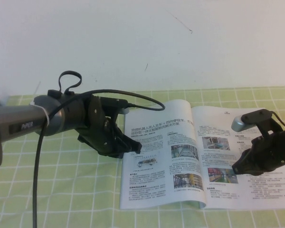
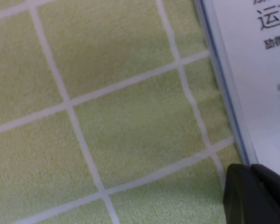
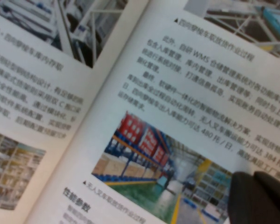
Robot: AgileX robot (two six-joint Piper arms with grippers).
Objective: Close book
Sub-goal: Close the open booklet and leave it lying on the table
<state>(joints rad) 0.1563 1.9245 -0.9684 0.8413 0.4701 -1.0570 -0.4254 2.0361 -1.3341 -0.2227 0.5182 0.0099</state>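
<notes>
You see mostly the green checked cloth covering the counter, its white lines running aslant. The book shows only in part: a white page with dark print and a thin blue edge lying flat on the cloth. The dark tip of the left gripper, jaws together, sits low over the cloth, right at that blue edge.

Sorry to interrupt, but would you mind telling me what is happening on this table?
Two robot arms are working on an open book lying on a green checked tablecloth. The left gripper sits low at the book's left edge, and the right gripper is over the right-hand page. The book is not yet closed.
</notes>
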